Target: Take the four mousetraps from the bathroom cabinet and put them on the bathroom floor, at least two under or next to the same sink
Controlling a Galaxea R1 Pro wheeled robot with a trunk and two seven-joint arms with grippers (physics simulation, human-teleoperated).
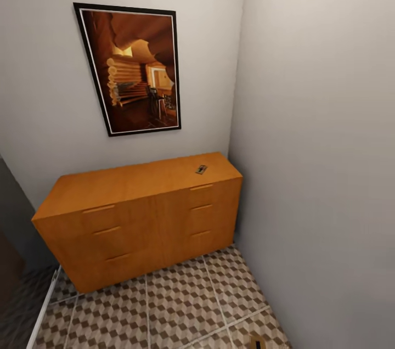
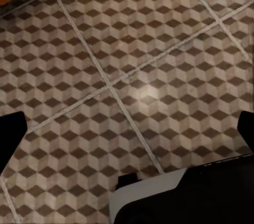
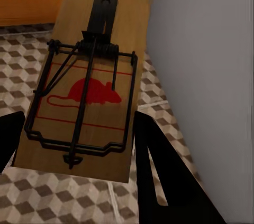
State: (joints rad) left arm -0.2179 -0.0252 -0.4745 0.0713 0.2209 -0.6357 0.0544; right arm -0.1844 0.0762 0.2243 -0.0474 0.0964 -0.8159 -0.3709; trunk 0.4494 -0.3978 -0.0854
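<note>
Mousetrap (image 3: 84,81) clamped between right jaws, above floor (image 3: 63,197).

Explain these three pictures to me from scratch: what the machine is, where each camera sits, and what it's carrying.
This is a simulated wheeled robot with two arms, each ending in jaws. The big picture comes from its head camera, looking down at an orange wooden cabinet under a framed picture, standing on the cube-patterned bathroom floor. One mousetrap lies on the cabinet's top, near its right end. The other two pictures come from cameras on the wrists. The right gripper holds a second mousetrap with a red mouse printed on it, above the tiles. The left gripper is open with bare floor beneath it.
</note>
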